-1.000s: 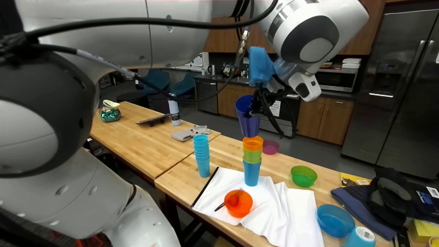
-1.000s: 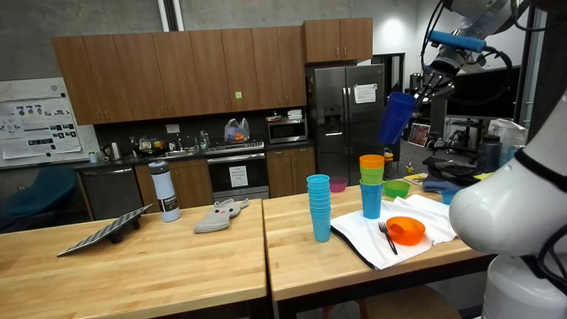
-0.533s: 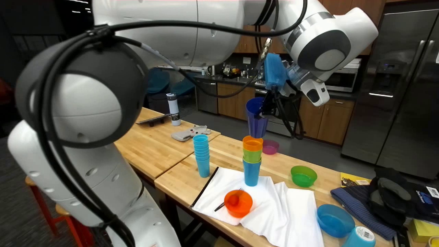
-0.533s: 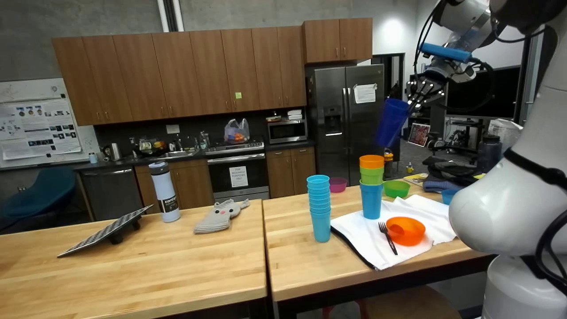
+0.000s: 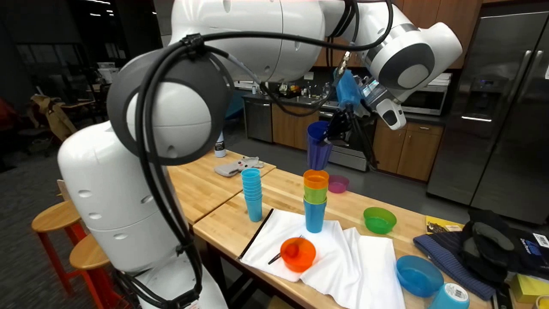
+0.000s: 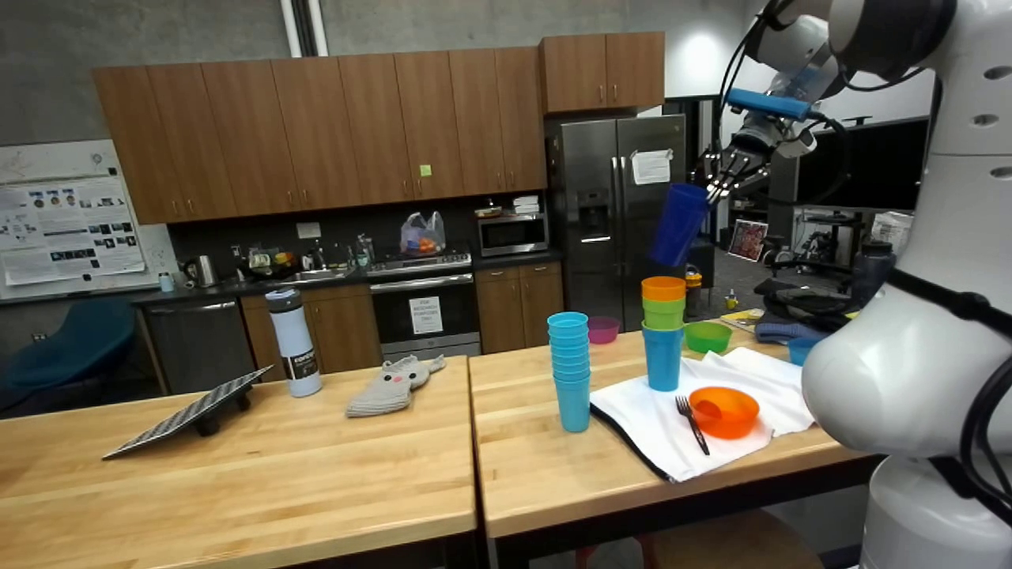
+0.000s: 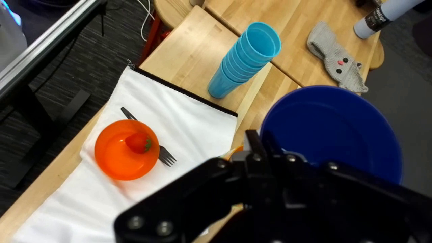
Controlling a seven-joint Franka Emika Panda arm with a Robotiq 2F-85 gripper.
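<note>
The hand (image 7: 260,136) is pinched narrow on the wall of a dark blue cup (image 6: 678,225), one finger inside the rim and one outside; the cup hangs in the air, mouth up and tilted, just above a mixed tower in both exterior views. At the top of that tower an orange cup (image 6: 663,290) sits in a green cup (image 6: 662,314), which sits in a blue cup (image 6: 662,359) standing on a white cloth (image 7: 195,121). The tower is the nearest obstacle under the held cup. Also on the cloth, an orange bowl (image 7: 114,160) holds a strawberry (image 7: 136,142), with a black fork (image 7: 165,155) beside it, partly hidden by the bowl in the wrist view. Off the cloth's black-edged side, a tall stack of light blue cups (image 7: 238,65) stands upright on the wooden counter (image 6: 522,474). A magenta bowl (image 5: 338,184) rests at the counter's far edge near the tower; farther along are a green bowl (image 5: 380,221), a blue bowl (image 5: 420,277) and dark clothing (image 5: 452,259). Across the seam lie a grey knitted animal-faced piece (image 6: 389,389) and, near it, an upright travel bottle (image 6: 294,341).
</note>
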